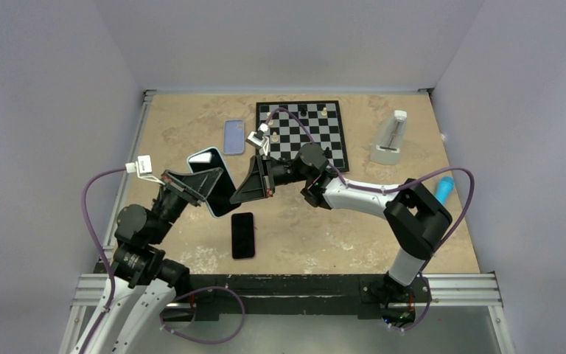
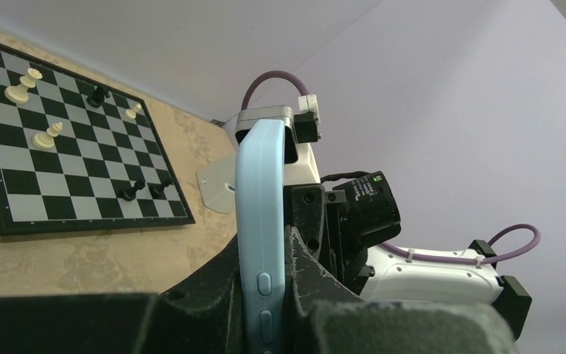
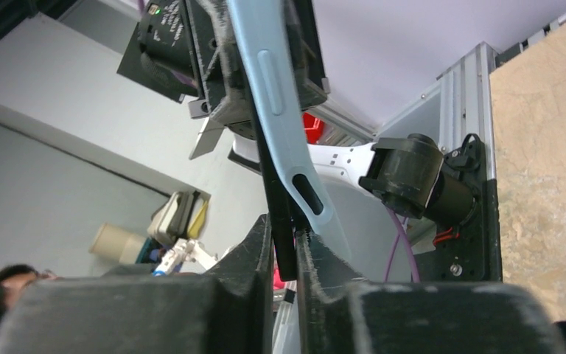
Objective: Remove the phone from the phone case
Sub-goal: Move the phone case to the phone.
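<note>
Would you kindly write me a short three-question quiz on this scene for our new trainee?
1. True or false: the light blue case lies flat on the table.
2. What do the right jaws pinch? A) a chess piece B) the edge of the phone C) a cable
3. Fill in: chess pieces stand on the ____ at the table's far side.
Key: 1 false, the left jaws hold it raised; 2 B; 3 chessboard.

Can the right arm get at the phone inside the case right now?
Likely yes: the right pincer is shut on the exposed edge of the phone, while the left pincer clamps the blue case.
</note>
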Robot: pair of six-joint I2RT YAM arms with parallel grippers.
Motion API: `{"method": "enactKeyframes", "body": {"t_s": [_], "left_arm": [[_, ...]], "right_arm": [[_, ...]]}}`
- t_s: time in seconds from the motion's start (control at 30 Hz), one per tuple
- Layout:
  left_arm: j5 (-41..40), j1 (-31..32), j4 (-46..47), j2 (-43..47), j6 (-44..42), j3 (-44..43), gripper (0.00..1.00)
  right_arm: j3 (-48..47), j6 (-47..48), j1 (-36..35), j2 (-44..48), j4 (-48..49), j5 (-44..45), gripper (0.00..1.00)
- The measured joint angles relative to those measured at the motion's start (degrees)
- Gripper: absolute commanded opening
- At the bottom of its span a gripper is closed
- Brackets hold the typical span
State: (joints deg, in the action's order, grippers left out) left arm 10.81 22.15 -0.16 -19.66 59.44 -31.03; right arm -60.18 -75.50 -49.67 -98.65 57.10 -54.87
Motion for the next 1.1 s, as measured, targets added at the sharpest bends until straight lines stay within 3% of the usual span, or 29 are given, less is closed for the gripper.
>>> {"method": "enactKeyframes", "body": {"t_s": [0.1, 0.13, 0.27, 0.37, 0.67, 0.9, 1.1], "left_arm": [[0.0, 0.0, -0.2, 0.1, 0.7, -0.2, 0.00], [0.0, 0.0, -0.9, 0.1, 0.6, -0.5, 0.04], [-0.7, 0.0, -7.2, 0.1, -1.9, -3.8, 0.50], [2.1, 1.0, -14.2, 1.0, -5.4, -6.2, 0.63], [2.0, 2.4, -31.4, 6.3, -12.6, -10.1, 0.67], [-1.3, 2.4, -36.8, 8.5, -14.4, -12.0, 0.57], [-4.1, 2.4, -37.4, 10.1, -15.1, -12.4, 0.67]], "right_arm": [[-0.2, -0.7, 0.1, -0.5, 3.2, -1.0, 0.00], [-0.2, -1.0, 0.1, -0.8, 4.0, -1.3, 0.00], [-0.2, -2.6, -0.5, -1.7, 6.0, -1.2, 0.00], [-0.5, -5.2, -1.4, -2.1, 7.0, 2.1, 0.00], [-0.3, -10.3, -0.3, -3.7, 9.6, 10.0, 0.00], [0.0, -10.8, 0.6, -3.8, 10.1, 10.8, 0.00], [3.1, -10.6, 1.3, -3.8, 9.7, 10.8, 0.00]]}}
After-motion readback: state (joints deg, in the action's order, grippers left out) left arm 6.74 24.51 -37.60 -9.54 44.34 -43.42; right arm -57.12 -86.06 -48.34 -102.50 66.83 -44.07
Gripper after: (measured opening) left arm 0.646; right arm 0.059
